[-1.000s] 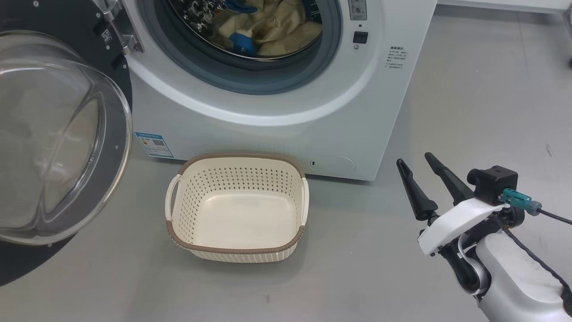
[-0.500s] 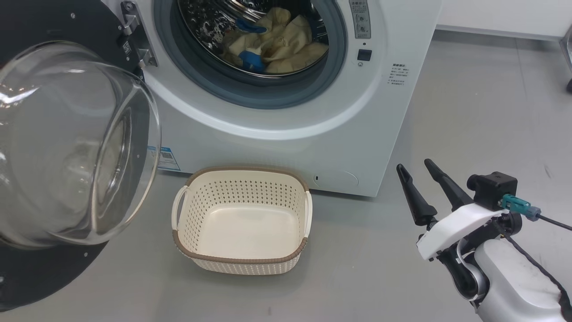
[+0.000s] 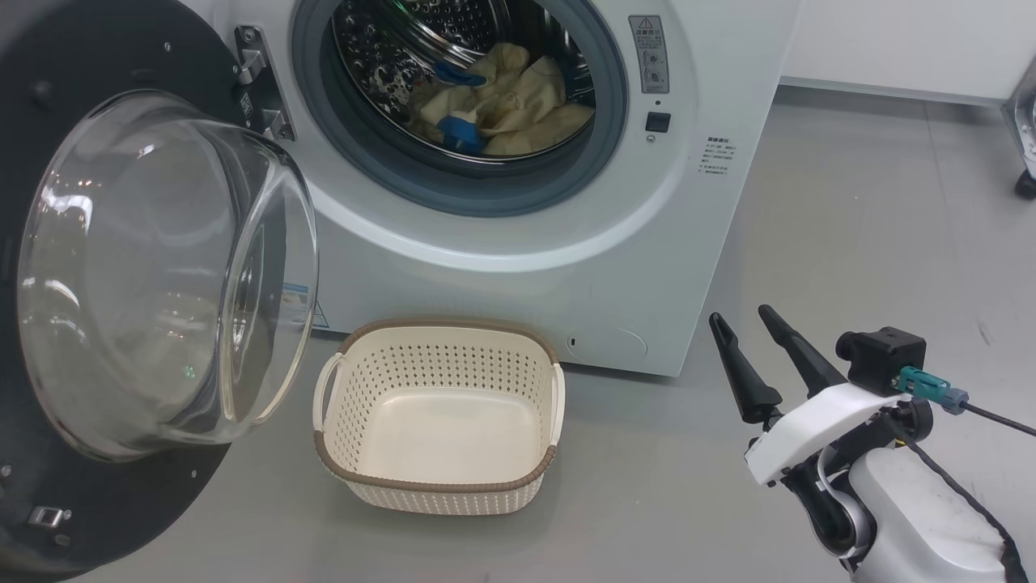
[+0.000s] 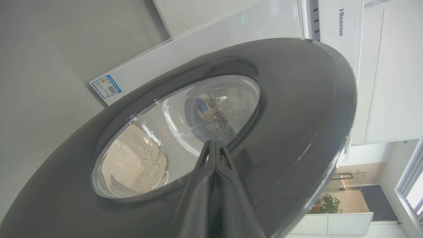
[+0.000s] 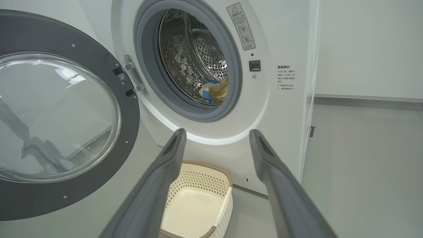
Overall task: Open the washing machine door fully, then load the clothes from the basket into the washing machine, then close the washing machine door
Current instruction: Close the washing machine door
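While the left tool (image 4: 214,142) is clenched, its two dark fingers pressed flat together on nothing, its tip lies over the outer face of the washing machine door (image 4: 290,99), right at the rim of the glass window; I cannot tell whether it touches. That door (image 3: 162,267) stands swung open on its hinge, the clear bowl bulging toward the machine's front.

The right tool (image 3: 740,314) is released, fingers spread wide with nothing between them, and hangs above the grey floor (image 3: 850,202). Ahead of it and to its left stands the washing machine (image 3: 502,267), its mouth uncovered. The clothes (image 3: 518,109) lie inside the steel drum (image 3: 380,48), a cream-yellow heap with blue bands, well beyond the right tool's tips. The basket (image 3: 441,360) sits on the floor just before the machine, to the left of the right tool and apart from it, its cream bottom bare. Seen from the right wrist, the right tool (image 5: 217,132) frames the basket (image 5: 201,181) between its fingers, with the clothes (image 5: 219,92) above and the door (image 5: 59,115) off to its left.
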